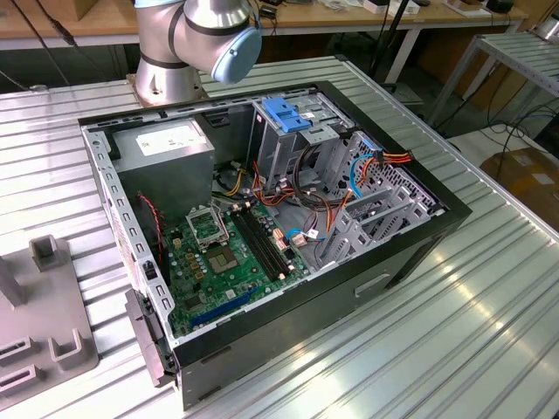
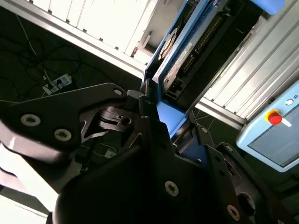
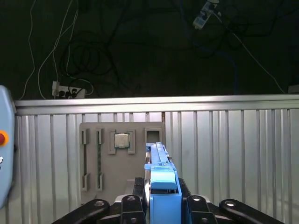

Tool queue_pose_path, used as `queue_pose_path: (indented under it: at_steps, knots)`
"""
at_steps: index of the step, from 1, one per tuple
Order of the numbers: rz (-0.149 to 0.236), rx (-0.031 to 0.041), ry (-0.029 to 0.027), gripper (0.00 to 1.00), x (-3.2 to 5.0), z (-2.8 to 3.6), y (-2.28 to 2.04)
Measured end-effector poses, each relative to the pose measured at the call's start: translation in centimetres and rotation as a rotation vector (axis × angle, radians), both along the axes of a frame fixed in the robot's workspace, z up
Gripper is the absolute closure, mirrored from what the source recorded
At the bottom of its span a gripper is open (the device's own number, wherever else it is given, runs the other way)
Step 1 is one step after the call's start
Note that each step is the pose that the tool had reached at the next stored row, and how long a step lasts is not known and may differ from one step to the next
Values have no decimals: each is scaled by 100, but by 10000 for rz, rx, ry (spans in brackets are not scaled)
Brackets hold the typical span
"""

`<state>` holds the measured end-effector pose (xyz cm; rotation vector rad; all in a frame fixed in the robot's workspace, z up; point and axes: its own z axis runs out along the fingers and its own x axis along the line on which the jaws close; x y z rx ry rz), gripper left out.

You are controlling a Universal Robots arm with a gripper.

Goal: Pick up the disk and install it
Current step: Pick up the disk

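My gripper (image 3: 161, 201) is shut on the disk (image 3: 161, 179), which I see edge-on in the first wrist view as a bright blue carrier standing up between the black fingers (image 3: 134, 201). The second wrist view shows the same disk (image 2: 180, 56) with its dark side and row of connector pins running away from the gripper (image 2: 170, 123); its blue frame is pinched at the near end. The disk is held in the air above the ribbed metal table (image 3: 224, 149). The open computer case (image 1: 262, 218) lies on that table in the exterior view, below the arm's base (image 1: 166, 78).
A tall metal drive cage with a blue latch (image 1: 285, 113) stands at the back of the case, beside wire bundles and the green motherboard (image 1: 227, 253). A grey fixture plate (image 3: 122, 154) holding a processor chip (image 3: 121, 140) lies on the table. A pendant with a red button (image 2: 274, 119) sits nearby.
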<state>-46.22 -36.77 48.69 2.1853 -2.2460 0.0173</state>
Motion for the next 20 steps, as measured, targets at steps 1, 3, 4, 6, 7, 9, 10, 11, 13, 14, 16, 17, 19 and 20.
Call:
queue_pose_path:
  at_steps: [1, 3, 4, 6, 7, 9, 10, 11, 13, 14, 16, 17, 19, 20]
  knots:
    - [0, -1, 3, 64, 0, 44, 0]
    - [0, -1, 1, 64, 0, 112, 0]
    - [-1, -1, 1, 64, 0, 132, 0]
    - [0, 0, 0, 64, 0, 139, 0]
    - [0, 0, 0, 64, 0, 139, 0]
    - [0, 0, 0, 64, 0, 140, 0]
    - [-1, 0, 0, 64, 2, 140, 0]
    - [-1, 0, 1, 64, 9, 140, 0]
    - [0, -1, 1, 64, 44, 140, 0]
    - [-1, 0, 0, 64, 63, 140, 0]
    - [0, 0, 0, 64, 95, 140, 0]
    - [-1, 0, 1, 64, 113, 140, 0]
    - [0, 0, 1, 64, 155, 139, 0]
    - [0, 0, 1, 64, 168, 139, 0]
